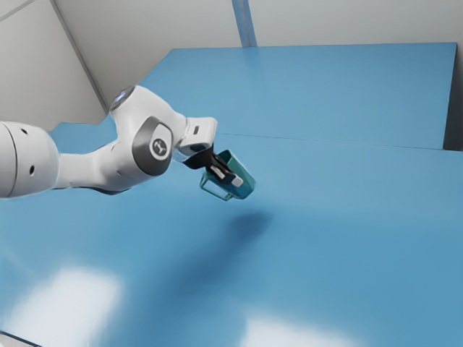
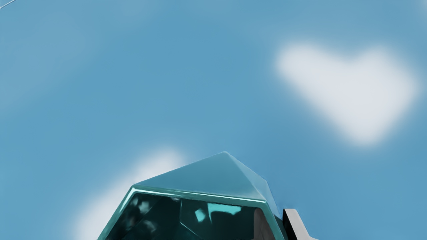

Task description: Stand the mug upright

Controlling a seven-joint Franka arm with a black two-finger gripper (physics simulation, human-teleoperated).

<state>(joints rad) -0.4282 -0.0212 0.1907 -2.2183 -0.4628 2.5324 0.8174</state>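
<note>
The exterior view shows you the teal faceted mug point(image 1: 247, 181) tilted above the blue table point(image 1: 340, 224), your gripper point(image 1: 228, 177) clamped, apparently, on its wall near the rim, a sensible hold for something likely light, stiff and slick.

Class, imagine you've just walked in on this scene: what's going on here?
A white robot arm is holding a teal mug in its black gripper, with the fingers pinching the mug's wall. The mug is in the air above the blue table, which bears a dark shadow beneath the arm and mug. It is tilted, so it has not yet been set upright on the table.
</note>
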